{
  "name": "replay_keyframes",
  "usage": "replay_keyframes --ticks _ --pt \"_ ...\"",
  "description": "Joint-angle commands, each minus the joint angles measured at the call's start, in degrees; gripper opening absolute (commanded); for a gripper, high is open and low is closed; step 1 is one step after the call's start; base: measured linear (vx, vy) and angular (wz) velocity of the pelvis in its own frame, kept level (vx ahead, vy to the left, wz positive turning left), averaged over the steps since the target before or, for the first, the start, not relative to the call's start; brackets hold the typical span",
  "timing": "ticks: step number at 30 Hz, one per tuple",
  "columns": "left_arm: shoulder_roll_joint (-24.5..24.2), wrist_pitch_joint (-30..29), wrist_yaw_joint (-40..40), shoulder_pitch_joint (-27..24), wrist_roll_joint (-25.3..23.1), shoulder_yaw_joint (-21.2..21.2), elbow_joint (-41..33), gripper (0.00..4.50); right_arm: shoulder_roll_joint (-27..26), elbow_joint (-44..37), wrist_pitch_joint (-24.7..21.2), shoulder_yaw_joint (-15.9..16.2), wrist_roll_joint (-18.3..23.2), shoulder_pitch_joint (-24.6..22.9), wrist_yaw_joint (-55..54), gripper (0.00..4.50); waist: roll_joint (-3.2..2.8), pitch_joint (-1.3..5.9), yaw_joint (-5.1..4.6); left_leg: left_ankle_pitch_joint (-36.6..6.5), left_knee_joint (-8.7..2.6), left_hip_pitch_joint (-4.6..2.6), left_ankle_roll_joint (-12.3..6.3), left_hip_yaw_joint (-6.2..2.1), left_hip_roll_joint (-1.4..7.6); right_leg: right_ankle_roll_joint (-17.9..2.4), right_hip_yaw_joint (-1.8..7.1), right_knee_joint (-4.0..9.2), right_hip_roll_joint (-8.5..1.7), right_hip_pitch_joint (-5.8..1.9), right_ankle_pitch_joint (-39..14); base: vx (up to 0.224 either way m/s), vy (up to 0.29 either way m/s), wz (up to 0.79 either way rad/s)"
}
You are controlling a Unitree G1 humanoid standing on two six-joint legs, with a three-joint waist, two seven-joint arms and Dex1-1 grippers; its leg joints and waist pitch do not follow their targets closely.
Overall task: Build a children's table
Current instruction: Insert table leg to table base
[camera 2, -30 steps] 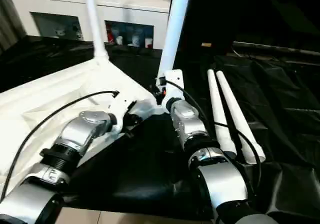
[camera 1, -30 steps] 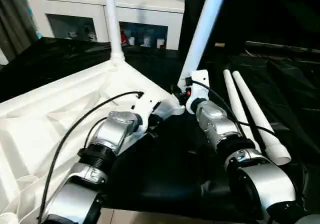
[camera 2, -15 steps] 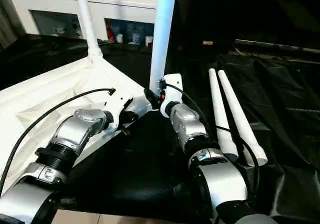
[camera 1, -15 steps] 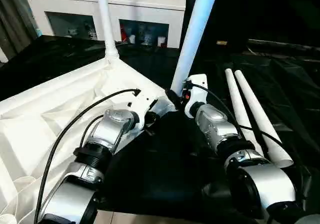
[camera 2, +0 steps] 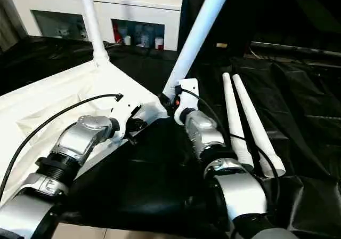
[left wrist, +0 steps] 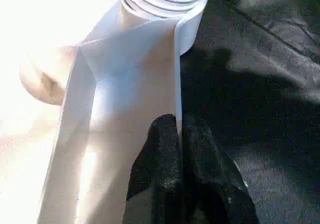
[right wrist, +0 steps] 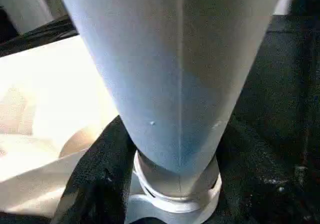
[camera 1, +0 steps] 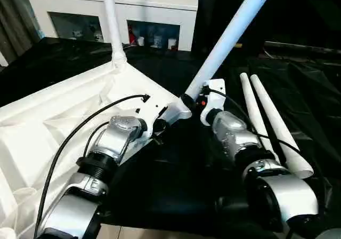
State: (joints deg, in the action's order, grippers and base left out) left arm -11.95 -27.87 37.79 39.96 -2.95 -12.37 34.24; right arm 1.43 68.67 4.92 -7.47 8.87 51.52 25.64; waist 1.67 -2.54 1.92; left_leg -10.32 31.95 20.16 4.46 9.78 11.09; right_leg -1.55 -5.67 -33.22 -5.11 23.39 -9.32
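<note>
Head view: black-draped work table (camera 1: 176, 175), white cabinet (camera 1: 154, 15) behind.

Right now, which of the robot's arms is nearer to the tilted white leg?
Right. The right gripper is around the tilted leg at its base; the left gripper is on the tabletop rim beside it.

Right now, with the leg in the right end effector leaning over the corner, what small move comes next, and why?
Probably keep working the held leg at its base. It leans off toward the right, while the fitted leg stands straight in its socket. Its threaded base sits at the tabletop corner, the right end effector grips it low, and the left end effector, shut, steadies the rim.
</note>
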Motion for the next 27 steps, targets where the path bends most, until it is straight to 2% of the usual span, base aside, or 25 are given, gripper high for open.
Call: replay_keyframes --ticks 1,2,3,7,10,14,16,18,22,27 --pt "-0.52 3.63 3.01 0.0 -0.14 -1.32 -3.3 0.0 -0.4 1.49 -2.71 1.86 -1.15 -1.08 4.79 2.0 -0.25 3.63 0.51 -8.94 -2.85 0.29 -4.92 -0.04 1.98 -14.27 2.91 2.85 -3.51 -3.72 -9.04 0.0 0.0 0.0" --pt "-1.12 3.22 4.38 -0.46 0.0 -1.76 -4.08 0.0 0.76 1.03 -3.08 2.45 -1.55 -1.32 7.24 2.0 -0.28 3.67 0.51 -8.5 -2.82 0.26 -5.1 -0.04 2.08 -14.57 2.94 2.66 -3.54 -3.74 -8.21 0.0 0.0 0.0" --pt "-1.6 3.62 5.32 -0.73 0.02 -2.15 -4.47 0.0 1.54 0.72 -3.37 2.77 -1.76 -1.48 8.74 2.0 -0.08 3.67 0.46 -8.23 -2.76 0.28 -5.3 0.01 2.06 -14.73 2.93 2.64 -3.48 -3.75 -7.83 0.0 0.0 0.0" --pt "-4.61 6.53 10.87 -2.22 0.17 -4.28 -6.49 0.0 5.98 -2.08 -4.8 4.99 -2.55 -2.82 18.37 1.98 -0.18 3.71 0.78 -8.3 -2.66 0.08 -5.81 -0.01 2.12 -15.03 2.92 2.48 -3.48 -3.75 -7.58 0.0 0.0 0.0" --pt "-5.75 7.42 12.8 -2.7 0.2 -5.01 -7.13 0.0 7.63 -3.6 -5.5 5.59 -2.46 -3.51 22.15 1.98 -0.13 3.64 0.89 -8.02 -2.56 0.08 -6.44 0.09 2.19 -16.07 3.02 2.22 -3.41 -3.66 -5.5 0.0 0.0 0.0" --pt "-8.97 11.74 19.94 -4.38 1.02 -6.85 -9.99 0.0 11.21 -9.04 -7.82 6.79 -1.45 -5.64 30.66 1.96 -0.26 3.57 1.66 -9.15 -2.58 -0.07 -5.65 0.15 2.47 -15.26 2.93 2.36 -3.36 -3.69 -7.6 0.0 0.0 0.0" --pt "-10.82 12.18 23.82 -5.33 1.81 -7.9 -12.46 0.0 13.03 -13.19 -9.55 8.54 -1.38 -7.57 35.46 1.96 -0.33 3.5 1.89 -9.24 -2.63 0.04 -5.0 0.11 2.51 -15.11 2.89 2.24 -3.33 -3.72 -7.73 0.0 0.0 0.0" --pt "-11.19 12.08 24.42 -5.49 1.91 -8.12 -12.93 0.0 13.45 -14.2 -9.96 9.02 -1.38 -8.08 36.42 1.96 -0.27 3.48 2.13 -9.49 -2.58 -0.06 -4.78 0.23 2.48 -14.76 2.95 2.27 -3.31 -3.6 -8.03 0.0 0.0 0.0" --pt "-12.32 13.96 26.17 -5.84 1.97 -8.44 -13.5 0.0 15.46 -21.28 -13.01 11.19 -1.37 -11.34 40.64 1.96 -0.36 3.47 2.75 -9.81 -2.65 -0.26 -3.63 0.28 2.52 -13.8 3.02 2.43 -3.26 -3.44 -9.82 0.0 0.0 0.0" --pt "-11.78 18.32 25.36 -5.79 1.86 -7.6 -12.24 0.0 15.56 -24.75 -14.75 10.71 -0.58 -12.64 39.56 1.95 -0.21 3.42 3.12 -10.85 -2.74 -0.3 -2.39 0.2 2.32 -12.52 3.06 2.77 -3.28 -3.36 -11.92 0.0 0.0 0.0"
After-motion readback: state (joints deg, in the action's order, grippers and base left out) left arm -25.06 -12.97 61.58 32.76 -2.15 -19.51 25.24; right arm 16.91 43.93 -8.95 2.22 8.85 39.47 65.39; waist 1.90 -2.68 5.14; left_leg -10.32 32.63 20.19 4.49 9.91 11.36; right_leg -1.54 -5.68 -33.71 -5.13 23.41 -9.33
